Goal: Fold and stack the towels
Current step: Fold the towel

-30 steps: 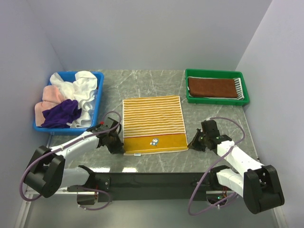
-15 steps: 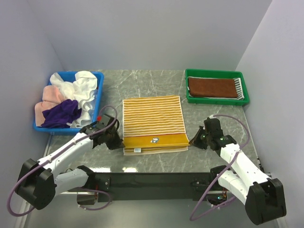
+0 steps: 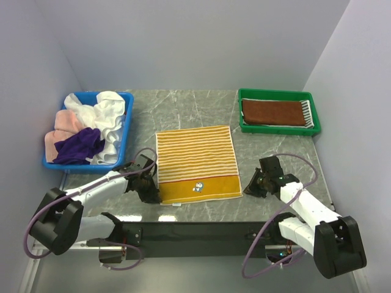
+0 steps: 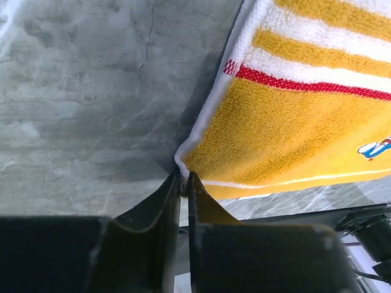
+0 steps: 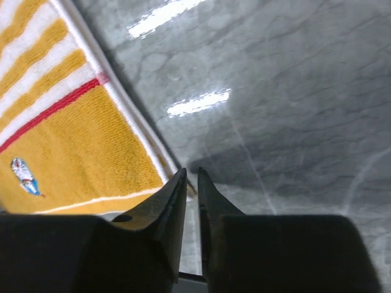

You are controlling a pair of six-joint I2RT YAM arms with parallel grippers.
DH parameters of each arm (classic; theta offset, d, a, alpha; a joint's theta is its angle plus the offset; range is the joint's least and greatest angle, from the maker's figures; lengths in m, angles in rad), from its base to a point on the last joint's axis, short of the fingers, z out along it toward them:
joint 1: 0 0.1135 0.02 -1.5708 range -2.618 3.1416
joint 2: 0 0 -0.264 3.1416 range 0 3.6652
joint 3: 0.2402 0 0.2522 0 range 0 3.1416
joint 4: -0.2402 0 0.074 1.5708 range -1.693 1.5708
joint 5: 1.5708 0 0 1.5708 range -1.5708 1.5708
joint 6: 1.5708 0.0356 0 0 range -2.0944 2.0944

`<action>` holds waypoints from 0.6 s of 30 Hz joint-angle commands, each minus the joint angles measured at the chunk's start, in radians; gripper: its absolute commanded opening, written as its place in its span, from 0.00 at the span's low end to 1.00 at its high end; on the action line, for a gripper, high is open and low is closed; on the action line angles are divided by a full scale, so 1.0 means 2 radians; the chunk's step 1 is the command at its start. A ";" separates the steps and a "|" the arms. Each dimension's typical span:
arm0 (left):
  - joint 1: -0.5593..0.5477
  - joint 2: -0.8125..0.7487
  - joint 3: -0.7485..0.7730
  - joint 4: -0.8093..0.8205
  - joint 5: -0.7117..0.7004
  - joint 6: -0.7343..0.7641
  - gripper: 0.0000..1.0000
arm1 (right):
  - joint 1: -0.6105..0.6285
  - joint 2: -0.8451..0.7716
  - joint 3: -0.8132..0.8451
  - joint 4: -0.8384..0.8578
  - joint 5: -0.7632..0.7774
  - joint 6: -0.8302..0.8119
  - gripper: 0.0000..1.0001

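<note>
A yellow-white striped towel (image 3: pixel 195 162) (image 4: pixel 293 128) (image 5: pixel 73 152) with a small cartoon print lies flat on the marble table, slightly skewed. My left gripper (image 3: pixel 156 196) (image 4: pixel 181 174) sits at its near left corner, and the white hem is pinched between the nearly closed tips. At the near right corner, my right gripper (image 3: pixel 247 189) (image 5: pixel 190 174) has its jaws a narrow crack apart, the corner lying at the tips. A folded brown towel (image 3: pixel 272 112) lies in the green tray (image 3: pixel 278 130). White (image 3: pixel 101 113), pink (image 3: pixel 61 122) and purple (image 3: pixel 79 146) towels are heaped in the blue bin (image 3: pixel 125 131).
The blue bin stands at the back left and the green tray at the back right. A grey-white striped edge (image 3: pixel 307 111) shows under the brown towel. The table's front edge runs just in front of both grippers. Grey walls close in the left and right sides.
Both grippers drew the towel's near edge towards the front and down onto the table. It now lies flat and slightly skewed. The jaws of both have parted a little.
</note>
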 commanded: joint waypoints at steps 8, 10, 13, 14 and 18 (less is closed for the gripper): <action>-0.033 -0.084 0.022 -0.090 -0.031 -0.021 0.76 | -0.001 -0.080 0.043 -0.032 0.054 -0.016 0.59; -0.033 -0.103 0.056 -0.126 -0.060 -0.019 0.80 | -0.001 -0.088 0.065 -0.015 0.035 -0.037 0.60; -0.031 -0.097 0.115 -0.131 -0.078 -0.009 0.79 | -0.001 -0.064 0.086 0.044 0.002 -0.064 0.60; -0.024 -0.089 0.130 -0.116 -0.113 -0.006 0.77 | -0.001 -0.052 0.090 0.084 -0.005 -0.065 0.60; 0.025 -0.016 0.193 -0.023 -0.121 0.043 0.72 | -0.001 0.036 0.149 0.184 -0.027 -0.070 0.59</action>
